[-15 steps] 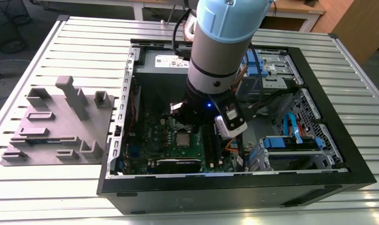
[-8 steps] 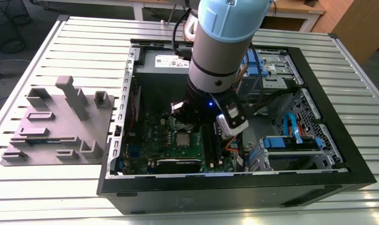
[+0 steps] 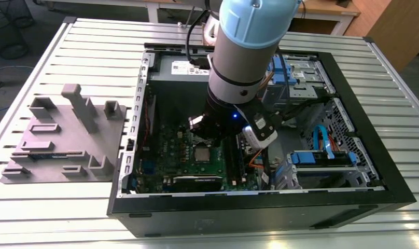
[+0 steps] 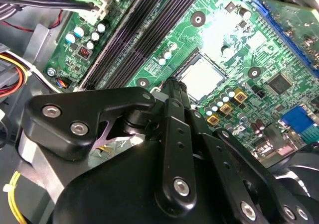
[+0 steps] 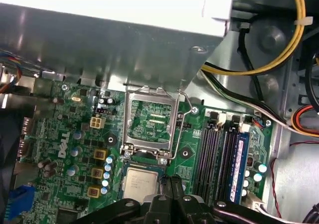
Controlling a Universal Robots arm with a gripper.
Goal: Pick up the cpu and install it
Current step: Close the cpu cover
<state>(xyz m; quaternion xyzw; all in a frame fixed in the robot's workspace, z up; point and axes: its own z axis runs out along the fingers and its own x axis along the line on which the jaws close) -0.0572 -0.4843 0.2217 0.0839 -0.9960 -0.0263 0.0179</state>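
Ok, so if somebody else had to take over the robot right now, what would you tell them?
Gripper: shut, holding nothing, low inside the case, with its tips right beside the cpu.
Cpu: lying flat in the socket, free of the gripper.
Frame: flipped open next to the cpu.
Done: the cpu looks placed in its socket.
Left: the frame is not closed over it. I cannot tell whether the cpu sits fully home.

A silver-grey cylindrical arm (image 3: 240, 57) w/ pale-blue cap (image 3: 258, 21), black joint ring (image 3: 230, 80), small blue LED (image 3: 234, 115) & black cable (image 3: 190, 36) is seen, ending in a black metal linkage gripper (image 4: 172, 87) studded w/ silver screws (image 4: 180, 185).
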